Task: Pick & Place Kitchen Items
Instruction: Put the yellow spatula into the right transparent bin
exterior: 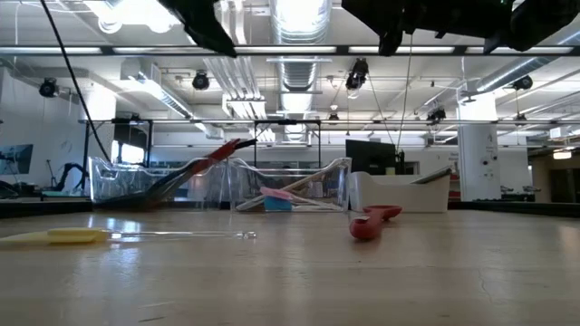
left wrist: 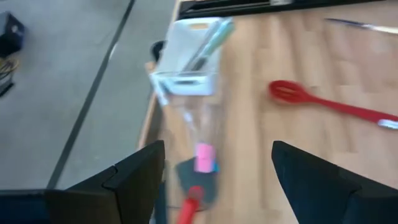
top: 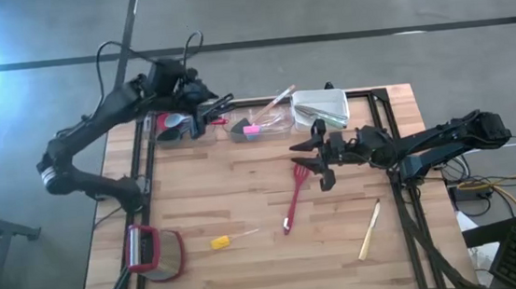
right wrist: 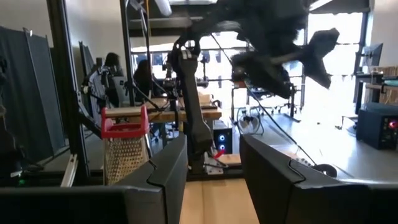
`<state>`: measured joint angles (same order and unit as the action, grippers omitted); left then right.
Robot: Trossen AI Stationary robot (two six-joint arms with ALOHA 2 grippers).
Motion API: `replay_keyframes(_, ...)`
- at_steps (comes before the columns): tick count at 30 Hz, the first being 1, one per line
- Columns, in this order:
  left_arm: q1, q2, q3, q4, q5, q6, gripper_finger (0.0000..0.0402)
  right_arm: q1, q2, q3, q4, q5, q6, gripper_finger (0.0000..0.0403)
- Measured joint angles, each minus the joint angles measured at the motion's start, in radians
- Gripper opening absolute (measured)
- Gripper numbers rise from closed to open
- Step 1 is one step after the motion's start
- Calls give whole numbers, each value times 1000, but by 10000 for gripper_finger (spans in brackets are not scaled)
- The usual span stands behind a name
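I have the left gripper [top: 220, 107] up over the far-left part of the table [top: 250, 267], its two fingers [left wrist: 134, 180] spread wide with nothing between them. Through them in the left wrist view I see the red spatula [left wrist: 189, 208] with its grey blade and a pink piece [left wrist: 204, 157] lying in the clear tubs [top: 214, 125] along the far edge, so I judge this arm hangs there because that row is the drop-off point and the jaws stand apart as for a release. The white tub [top: 320, 108] sits at the right end of that row, just beside the clear ones, with a few utensils already in it, which tells me sorting is under way but far from done. The right gripper [top: 320, 162] is out over the middle of the table, pointing left, high above the head end of the red utensil [top: 296, 193], which lies flat with its handle running toward the near edge. Its fingers [right wrist: 155, 180] show a gap and nothing held; I take it as idling there. Still loose on the wood are a yellow-handled piece [top: 222, 242] toward the near-left area and a wooden utensil [top: 370, 232] near the right edge, both well apart from either arm. The red-framed round object [top: 153, 253] rests near the near-left corner.
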<state>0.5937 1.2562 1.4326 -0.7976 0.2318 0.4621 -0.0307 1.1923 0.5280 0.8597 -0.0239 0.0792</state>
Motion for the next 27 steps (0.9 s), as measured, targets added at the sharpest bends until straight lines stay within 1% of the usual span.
replay_keyframes(2,-74,-31,-4,-25,-43,-39,300,0,0,4,-21,-3,0,139)
replay_keyframes(6,-252,-68,-22,-115,-204,-131,300,0,0,8,-51,-3,0,141)
replay_keyframes(9,-403,-74,-42,-198,-303,-274,300,0,0,9,-50,-3,0,139)
replay_keyframes(11,-499,-71,-57,-244,-326,-412,300,0,0,9,-50,-3,0,136)
replay_keyframes(14,-645,-57,-90,-259,-336,-644,300,0,-1,9,-50,-3,-4,133)
replay_keyframes(16,-737,-41,-128,-255,-364,-762,300,0,-1,9,-50,-3,-8,132)
replay_keyframes(18,-817,-19,-163,-249,-416,-855,300,0,-1,9,-49,-3,-9,133)
replay_keyframes(20,-879,12,-192,-250,-455,-963,300,0,-1,9,-49,-3,-11,136)
replay_keyframes(23,-939,76,-212,-242,-460,-1121,300,0,-2,11,-49,-3,-11,139)
replay_keyframes(27,-998,180,-212,-228,-462,-1281,300,0,-3,21,-49,-3,-12,142)
